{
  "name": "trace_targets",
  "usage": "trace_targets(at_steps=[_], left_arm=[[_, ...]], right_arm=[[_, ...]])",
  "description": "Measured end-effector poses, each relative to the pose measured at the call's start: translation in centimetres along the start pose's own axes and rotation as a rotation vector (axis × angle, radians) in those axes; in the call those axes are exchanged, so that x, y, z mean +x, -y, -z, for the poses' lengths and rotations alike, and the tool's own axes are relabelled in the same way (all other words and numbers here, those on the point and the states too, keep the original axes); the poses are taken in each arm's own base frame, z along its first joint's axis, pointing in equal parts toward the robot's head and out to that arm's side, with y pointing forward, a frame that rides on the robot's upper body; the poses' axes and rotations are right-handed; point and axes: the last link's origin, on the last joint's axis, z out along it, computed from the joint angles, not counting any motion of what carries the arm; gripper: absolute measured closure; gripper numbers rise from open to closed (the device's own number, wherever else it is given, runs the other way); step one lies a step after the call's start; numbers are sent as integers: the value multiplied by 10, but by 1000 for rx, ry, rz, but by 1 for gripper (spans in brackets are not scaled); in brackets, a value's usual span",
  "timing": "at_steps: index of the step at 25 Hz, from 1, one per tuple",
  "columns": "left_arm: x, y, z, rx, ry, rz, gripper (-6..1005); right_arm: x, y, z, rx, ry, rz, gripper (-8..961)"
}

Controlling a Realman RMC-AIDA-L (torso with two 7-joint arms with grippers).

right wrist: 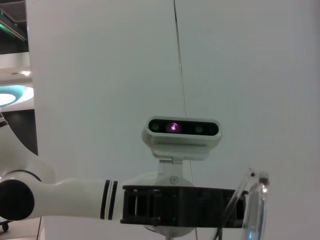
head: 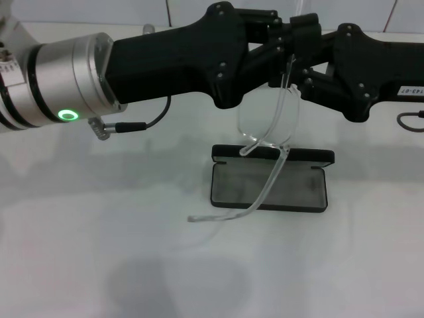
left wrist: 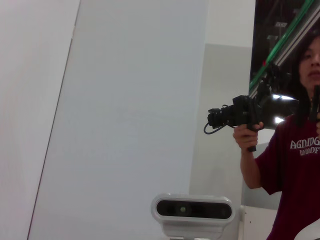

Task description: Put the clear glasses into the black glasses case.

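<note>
The clear glasses (head: 268,122) hang in the air above the open black glasses case (head: 268,185), which lies on the white table with its lid raised at the back. One clear arm trails down past the case's front to the left. Both arms meet above the case at the glasses' top edge. My left gripper (head: 286,41) reaches in from the left, its fingers drawn together on the top of the frame. My right gripper (head: 303,53) comes in from the right, close against the same spot. In the right wrist view, the glasses (right wrist: 256,200) show beside the left gripper's (right wrist: 180,205) tip.
The white table (head: 99,252) spreads around the case. A black cable (head: 142,124) hangs under my left arm. In the left wrist view, a person (left wrist: 295,160) holds a camera off beyond the table, past my right wrist camera (left wrist: 192,210).
</note>
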Motion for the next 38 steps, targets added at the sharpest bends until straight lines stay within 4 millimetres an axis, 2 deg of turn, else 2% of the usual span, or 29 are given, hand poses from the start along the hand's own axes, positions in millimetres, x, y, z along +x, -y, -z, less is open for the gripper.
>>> trace_targets(at_steps=[19, 24, 28, 33, 38], left_arm=[[-2, -4, 2, -16, 0, 14, 914], [6, -16, 7, -99, -33, -6, 915], [11, -21, 13, -125, -55, -16, 916], [8, -23, 16, -121, -59, -7, 916], [2, -27, 10, -151, -41, 8, 916]], right_arm=[[5, -2, 8, 30, 16, -15, 850], [4, -1, 29, 107, 49, -2, 850], [-5, -9, 53, 135, 139, 19, 851], [-16, -24, 81, 144, 298, 52, 851], [-22, -31, 99, 163, 437, 76, 851]])
